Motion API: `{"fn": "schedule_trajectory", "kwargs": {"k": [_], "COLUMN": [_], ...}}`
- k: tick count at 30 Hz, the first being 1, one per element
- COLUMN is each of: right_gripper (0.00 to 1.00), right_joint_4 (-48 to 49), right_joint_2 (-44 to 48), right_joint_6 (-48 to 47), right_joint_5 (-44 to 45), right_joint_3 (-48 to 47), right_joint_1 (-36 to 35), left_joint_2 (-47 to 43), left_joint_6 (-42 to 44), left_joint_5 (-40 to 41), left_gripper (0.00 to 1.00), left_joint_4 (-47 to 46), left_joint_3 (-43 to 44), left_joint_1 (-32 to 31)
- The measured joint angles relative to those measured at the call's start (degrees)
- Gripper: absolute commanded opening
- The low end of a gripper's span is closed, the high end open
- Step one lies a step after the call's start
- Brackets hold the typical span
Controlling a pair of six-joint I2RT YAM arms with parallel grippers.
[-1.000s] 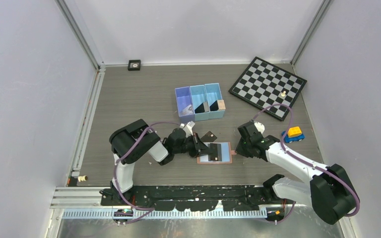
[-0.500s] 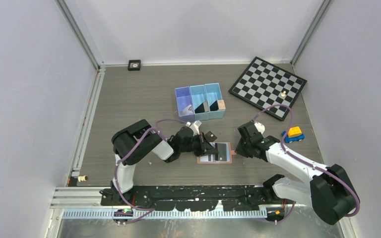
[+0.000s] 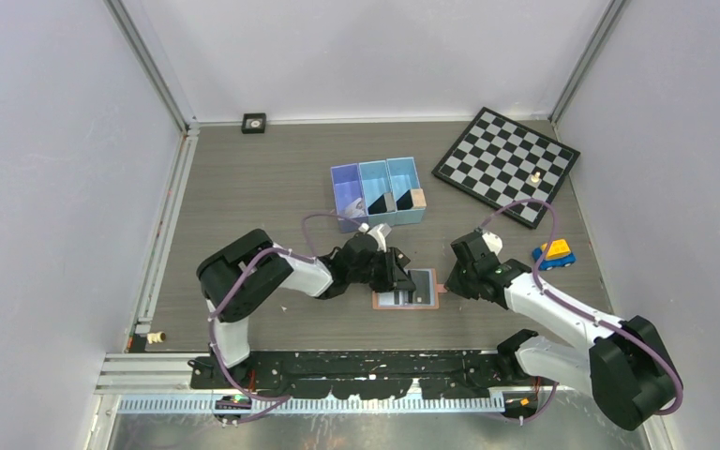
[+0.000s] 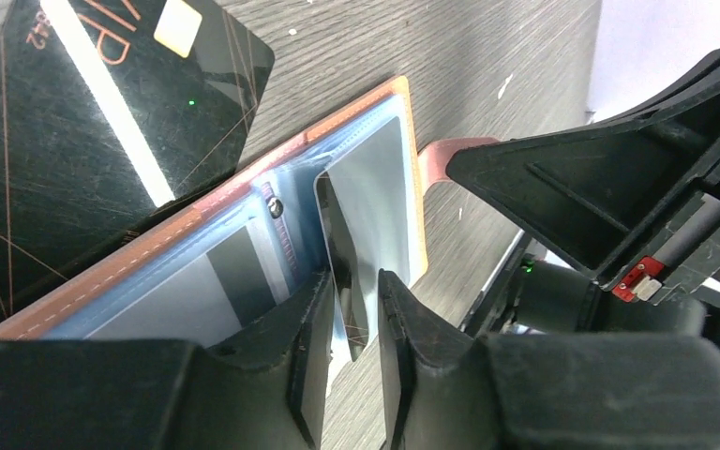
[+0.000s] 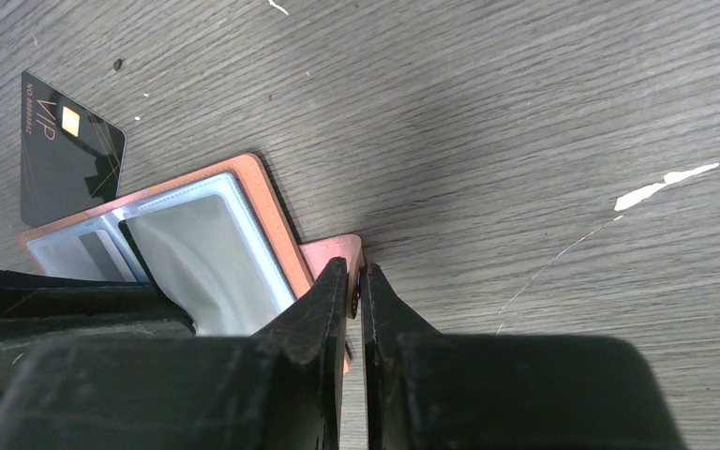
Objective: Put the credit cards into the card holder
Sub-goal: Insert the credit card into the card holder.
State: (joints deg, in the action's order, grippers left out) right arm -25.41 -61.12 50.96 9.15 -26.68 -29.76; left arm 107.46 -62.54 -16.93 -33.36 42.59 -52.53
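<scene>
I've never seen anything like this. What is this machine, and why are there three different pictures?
These are two robot arms bolted to a table. One camera looks down from above. The other two ride on the wrists, each looking past its own tool. The right tool pinches the tab of the open card holder. The left tool stands slightly open around a card slotted into it. Another black card lies beside the holder. Farther back are a blue bin and a chessboard.
</scene>
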Motion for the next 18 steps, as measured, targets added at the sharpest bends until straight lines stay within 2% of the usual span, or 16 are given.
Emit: {"fn": "schedule_trajectory", "kwargs": {"k": [11, 18], "right_gripper": [0.0, 0.0], "right_joint_4": [-0.33, -0.33], "right_joint_2": [0.13, 0.13], "right_joint_6": [0.0, 0.0], "right_joint_5": [0.17, 0.07], "right_joint_3": [0.02, 0.02], "right_joint_1": [0.0, 0.0], "left_joint_2": [-4.72, -6.43], "left_joint_6": [8.35, 11.32], "left_joint_5": [3.74, 6.25], "left_gripper": [0.42, 0.45], "left_joint_4": [17.73, 25.09], "left_joint_3": [5.38, 7.5], "left_joint_1": [-1.4, -2.6]}}
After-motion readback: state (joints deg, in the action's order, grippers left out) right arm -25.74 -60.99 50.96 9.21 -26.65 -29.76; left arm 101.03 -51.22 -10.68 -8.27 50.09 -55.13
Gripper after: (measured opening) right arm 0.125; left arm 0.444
